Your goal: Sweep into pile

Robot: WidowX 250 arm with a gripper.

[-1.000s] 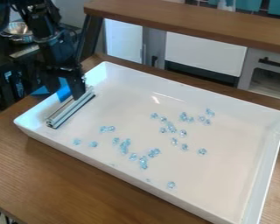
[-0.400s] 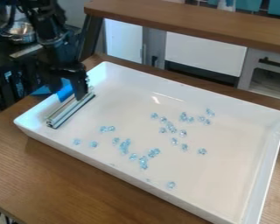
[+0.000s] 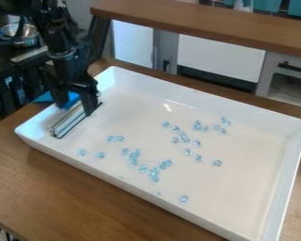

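We find the metal bar (image 3: pixel 69 122) lying along the left end of the white tray (image 3: pixel 234 200), its length placed to serve as a sweeping edge. We see the gripper (image 3: pixel 76 108) over the bar, its fingers apart beside the blue piece (image 3: pixel 72 99), presumably to take that as a handle. We note the clear blue bits (image 3: pixel 154 172) scattered across the tray floor; the high walls should contain them during sweeping.
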